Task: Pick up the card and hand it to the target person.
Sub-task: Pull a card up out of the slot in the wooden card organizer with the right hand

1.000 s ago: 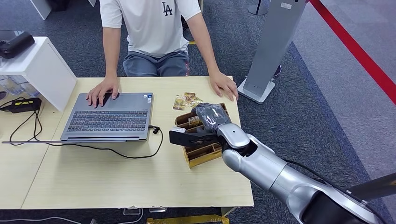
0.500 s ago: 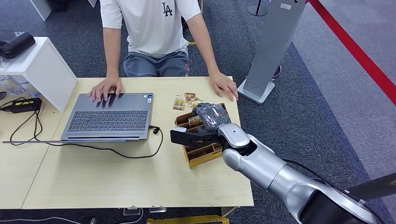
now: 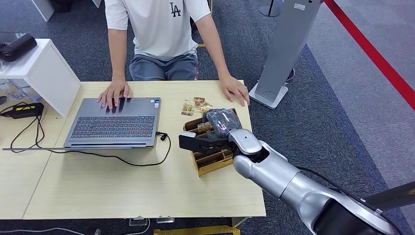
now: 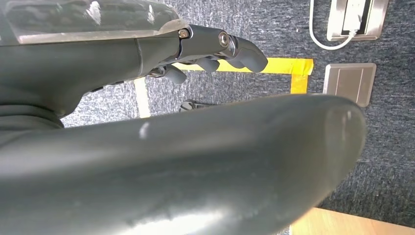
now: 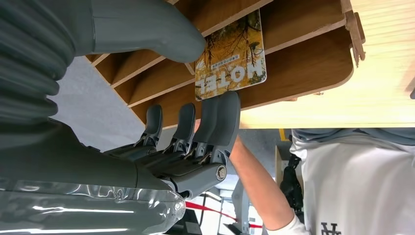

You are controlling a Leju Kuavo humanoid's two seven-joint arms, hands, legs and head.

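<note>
Right hand (image 3: 221,123) sits over the wooden card holder (image 3: 213,160) near the right edge of the table (image 3: 122,186). Right wrist view: thumb (image 5: 147,29) lies against one face of a card (image 5: 231,55) printed with autumn trees and the word HOTEL; darker fingers (image 5: 220,117) reach up to the card's lower edge from the other side. The card stands in one slot of the holder, between the wooden dividers. Thumb and fingers are narrowly parted with the card between them. Contact of the thumb looks firm; whether the fingers press the card or only touch its edge is hard to tell from this angle, so the grip reads as a probable pinch.

Head view: more cards (image 3: 195,105) lie loose on the table just beyond the holder, toward the person (image 3: 159,29) seated at the far side. Person's one hand (image 3: 235,89) rests flat on the table near the holder, apart from it; the other hand (image 3: 113,93) is on the laptop (image 3: 115,122).

Left hand (image 4: 215,49) hangs over grey carpet with yellow tape; fingers loosely curled, apart, holding nothing.
</note>
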